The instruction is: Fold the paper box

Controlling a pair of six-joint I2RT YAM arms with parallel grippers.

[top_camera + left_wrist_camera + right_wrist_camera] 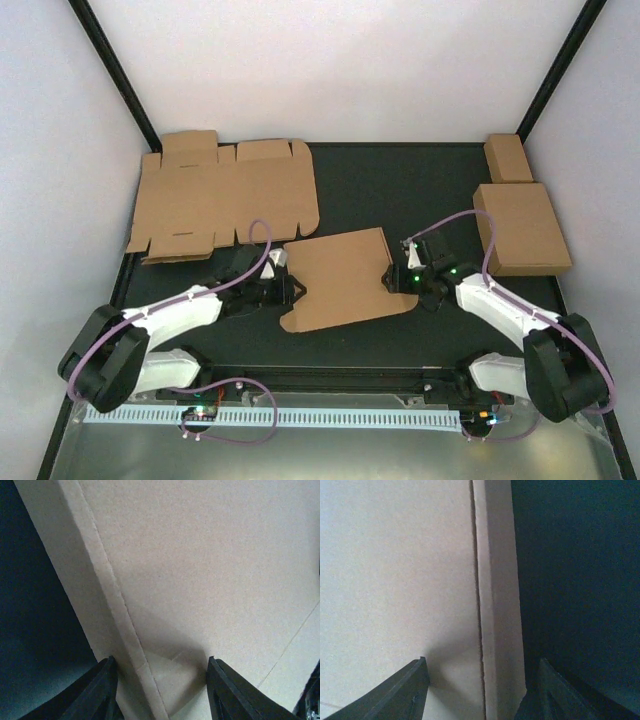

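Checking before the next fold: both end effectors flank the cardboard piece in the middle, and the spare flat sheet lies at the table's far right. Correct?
No. The top view shows the spare flat sheet at the far left, not right. The left end effector and right end effector do flank the middle cardboard piece.

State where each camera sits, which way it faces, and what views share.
Top external: above and behind the arms, looking down at the black table; both arms show, left end effector and right end effector flanking the central brown cardboard die-cut sheet.
Left wrist: on the left arm, facing the sheet's face and a crease; its two dark fingers show.
Right wrist: on the right arm, facing the sheet's edge strip and the table; its fingers show.
Shared: all see that sheet.
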